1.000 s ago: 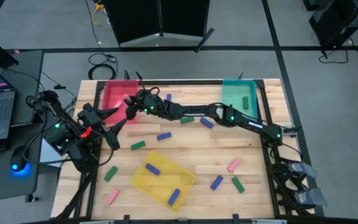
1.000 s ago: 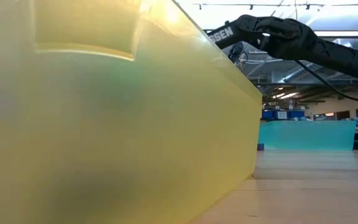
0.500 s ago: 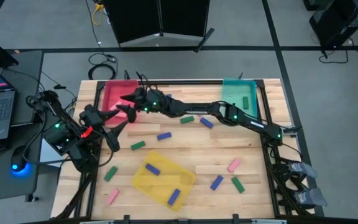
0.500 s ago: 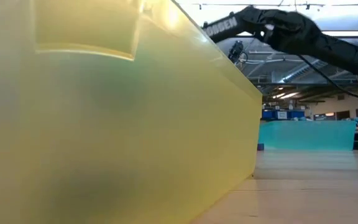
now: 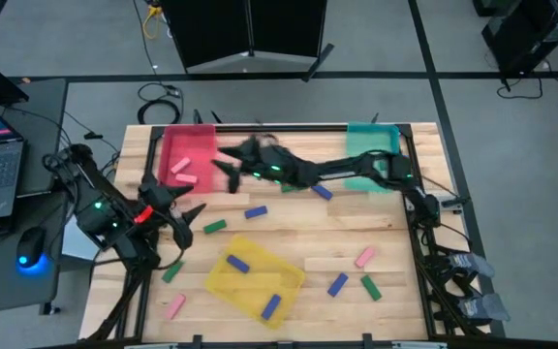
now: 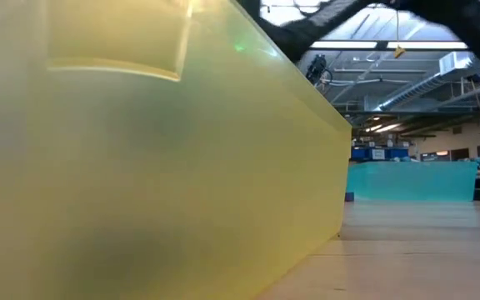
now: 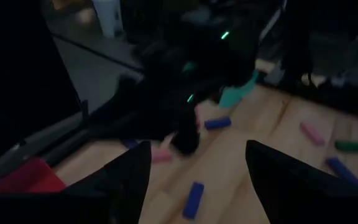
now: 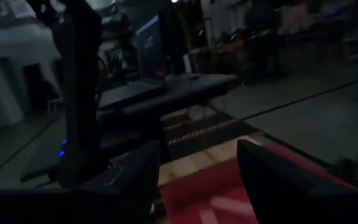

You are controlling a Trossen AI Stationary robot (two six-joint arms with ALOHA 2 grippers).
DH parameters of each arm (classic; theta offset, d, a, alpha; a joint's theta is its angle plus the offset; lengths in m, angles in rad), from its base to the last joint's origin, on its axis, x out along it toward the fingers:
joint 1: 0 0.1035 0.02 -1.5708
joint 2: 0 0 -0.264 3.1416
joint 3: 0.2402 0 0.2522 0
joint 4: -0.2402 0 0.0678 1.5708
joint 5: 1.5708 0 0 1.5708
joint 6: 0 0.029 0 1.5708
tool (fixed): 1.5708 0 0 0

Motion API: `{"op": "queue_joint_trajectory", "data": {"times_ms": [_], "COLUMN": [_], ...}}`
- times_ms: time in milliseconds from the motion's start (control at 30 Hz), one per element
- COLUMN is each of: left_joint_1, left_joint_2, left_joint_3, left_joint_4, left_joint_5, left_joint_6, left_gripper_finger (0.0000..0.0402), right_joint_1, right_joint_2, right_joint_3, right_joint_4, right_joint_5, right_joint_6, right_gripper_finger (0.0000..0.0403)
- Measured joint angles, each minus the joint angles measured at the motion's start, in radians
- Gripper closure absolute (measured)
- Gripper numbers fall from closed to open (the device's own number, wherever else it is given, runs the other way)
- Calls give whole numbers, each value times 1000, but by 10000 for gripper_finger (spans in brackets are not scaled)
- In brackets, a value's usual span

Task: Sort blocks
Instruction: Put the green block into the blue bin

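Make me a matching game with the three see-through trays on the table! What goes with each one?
Things:
1. red see-through plastic tray
2. yellow see-through plastic tray
3. teal see-through plastic tray

Clues:
A. small blue blocks lie in it
B. small pink blocks lie in it
C. sits at the wooden table's top right corner in the high view

Pairs: 1-B, 2-A, 3-C

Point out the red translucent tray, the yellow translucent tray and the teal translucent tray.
Red translucent tray (image 5: pixel 180 138): high view, bare floor near its far edge.
Yellow translucent tray (image 5: pixel 260 267): high view, bare floor at its centre.
Teal translucent tray (image 5: pixel 366 145): high view, bare floor.
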Motion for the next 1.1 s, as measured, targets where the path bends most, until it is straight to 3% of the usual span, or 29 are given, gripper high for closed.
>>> {"op": "queue_joint_trajectory", "data": {"times_ms": [167, 267, 433, 600, 733, 900, 1100], "left_joint_1": [77, 149, 256, 335, 381, 442, 501], "left_joint_2": [67, 130, 247, 285, 221, 118, 78], "left_joint_3": [0, 0, -3, -143, -319, -504, -635], "left_joint_4": [-26, -38, -33, 95, 257, 453, 591], "left_joint_5": [174, 311, 507, 637, 709, 767, 835], "left_joint_6": [-11, 29, 172, 307, 357, 416, 501], "left_gripper_finger": [145, 160, 178, 181, 182, 182, 182], "right_joint_1": [3, 3, 45, 110, 168, 227, 254], "right_joint_2": [-288, -459, -718, -924, -1036, -1104, -1117], "right_joint_3": [-489, -698, -937, -1073, -1119, -1125, -1125], "right_joint_4": [299, 318, 318, 307, 288, 232, 223], "right_joint_5": [45, 55, 59, 148, 200, 263, 276], "right_joint_6": [-17, -17, -43, -92, -129, -181, -201], "right_gripper_finger": [183, 182, 180, 180, 180, 180, 180]}}
